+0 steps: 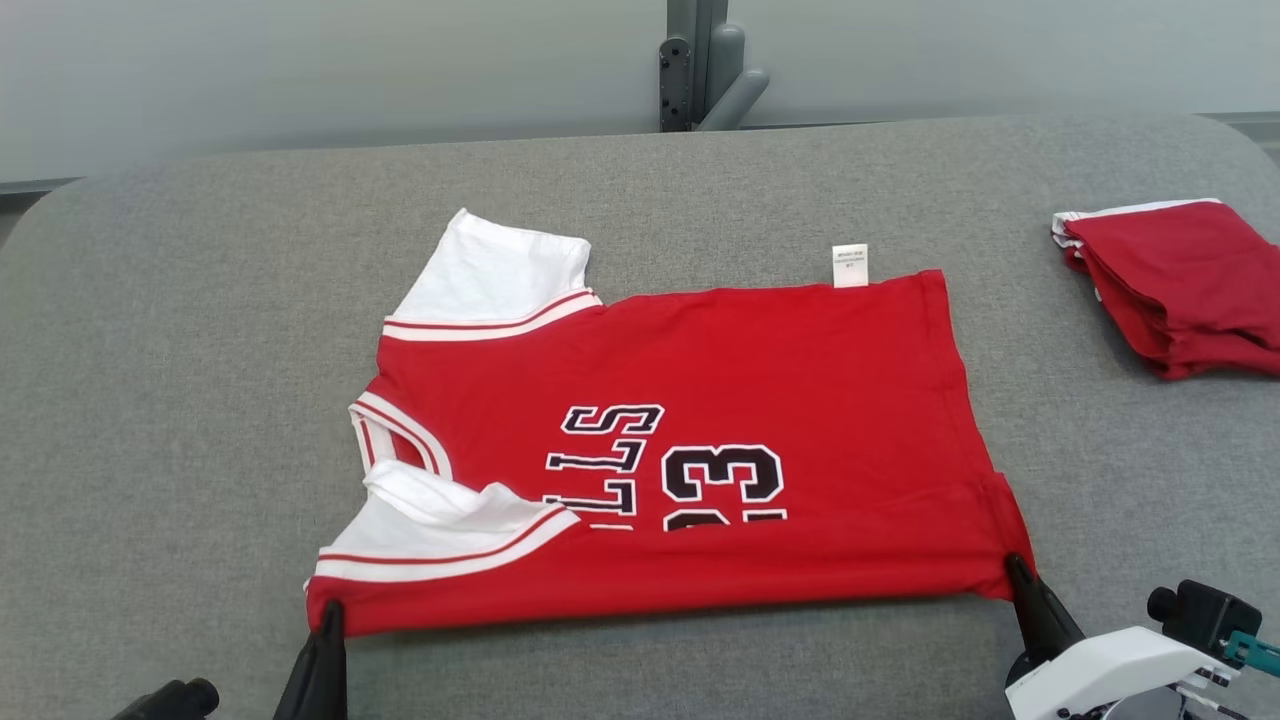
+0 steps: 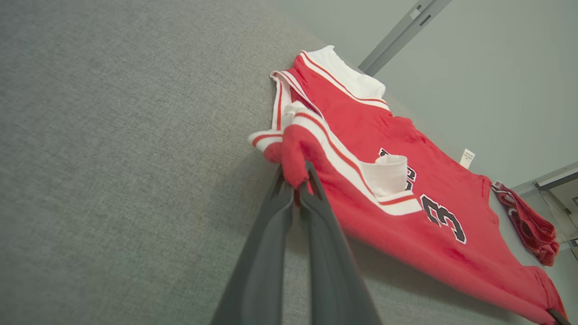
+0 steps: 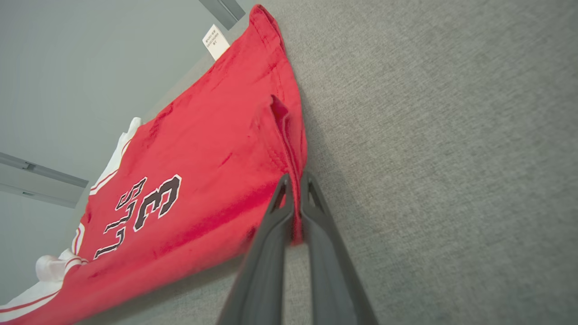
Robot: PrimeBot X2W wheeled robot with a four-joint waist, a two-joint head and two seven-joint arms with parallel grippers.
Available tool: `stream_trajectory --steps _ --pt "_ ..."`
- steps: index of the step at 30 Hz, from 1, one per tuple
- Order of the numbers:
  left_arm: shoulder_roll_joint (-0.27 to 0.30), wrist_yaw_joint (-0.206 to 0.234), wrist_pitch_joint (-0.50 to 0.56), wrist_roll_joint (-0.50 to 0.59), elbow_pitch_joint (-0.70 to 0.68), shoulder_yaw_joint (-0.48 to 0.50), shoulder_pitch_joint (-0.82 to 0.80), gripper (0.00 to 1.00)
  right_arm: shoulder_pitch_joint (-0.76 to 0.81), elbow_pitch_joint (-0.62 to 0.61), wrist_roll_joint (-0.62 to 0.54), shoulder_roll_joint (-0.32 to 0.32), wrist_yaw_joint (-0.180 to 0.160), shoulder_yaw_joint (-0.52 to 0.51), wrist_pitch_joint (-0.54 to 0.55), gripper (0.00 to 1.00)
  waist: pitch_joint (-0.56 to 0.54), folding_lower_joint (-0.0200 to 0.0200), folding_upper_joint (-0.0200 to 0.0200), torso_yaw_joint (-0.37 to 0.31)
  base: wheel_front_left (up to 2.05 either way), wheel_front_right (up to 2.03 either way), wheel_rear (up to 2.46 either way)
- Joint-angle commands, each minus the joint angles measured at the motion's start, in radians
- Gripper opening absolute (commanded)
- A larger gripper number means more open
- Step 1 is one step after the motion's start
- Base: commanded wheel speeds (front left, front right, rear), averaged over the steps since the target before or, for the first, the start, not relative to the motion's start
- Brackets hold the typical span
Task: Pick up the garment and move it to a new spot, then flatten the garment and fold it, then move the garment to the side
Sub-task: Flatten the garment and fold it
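A red jersey (image 1: 720,400) with white sleeves and black lettering lies spread on the grey table (image 1: 200,300), collar to the left, hem to the right. Its near edge is folded up over the lower part of the print. My left gripper (image 1: 328,612) is shut on the near left corner of the jersey (image 2: 295,169), by the white-striped sleeve. My right gripper (image 1: 1012,565) is shut on the near right hem corner of the jersey (image 3: 295,198). A white care label (image 1: 850,265) sticks out past the far edge.
A second red garment (image 1: 1180,285), folded with white trim, lies at the table's right edge. A grey post (image 1: 700,65) stands behind the table's far edge. Bare grey surface lies to the left of the jersey and along the near edge.
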Motion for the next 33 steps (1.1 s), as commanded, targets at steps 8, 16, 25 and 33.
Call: stream_trajectory --steps 8,16,25,33 --pt "-0.007 0.039 0.019 0.008 -0.001 -0.017 0.037 0.36 0.062 -0.088 -0.018 0.011 0.0 -0.049 0.071 0.6 0.013 0.0 0.0018 -0.005 0.0 0.0 0.0" --pt "0.054 0.027 0.02 0.042 0.026 -0.003 -0.017 1.0 0.054 -0.115 -0.035 0.011 0.0 -0.085 0.053 1.0 0.044 0.0 0.0018 -0.032 0.0 0.0 0.0" --pt "0.166 0.014 0.112 0.132 0.039 -0.032 -0.28 1.0 -0.041 -0.218 -0.14 0.011 0.0 -0.101 0.019 1.0 0.135 0.0 0.0018 -0.083 0.0 0.0 0.0" --pt "0.229 -0.032 0.295 0.199 0.152 -0.11 -0.621 1.0 -0.15 -0.296 -0.18 0.011 0.0 -0.041 0.046 1.0 0.276 0.0 0.0018 -0.135 0.0 0.0 0.0"
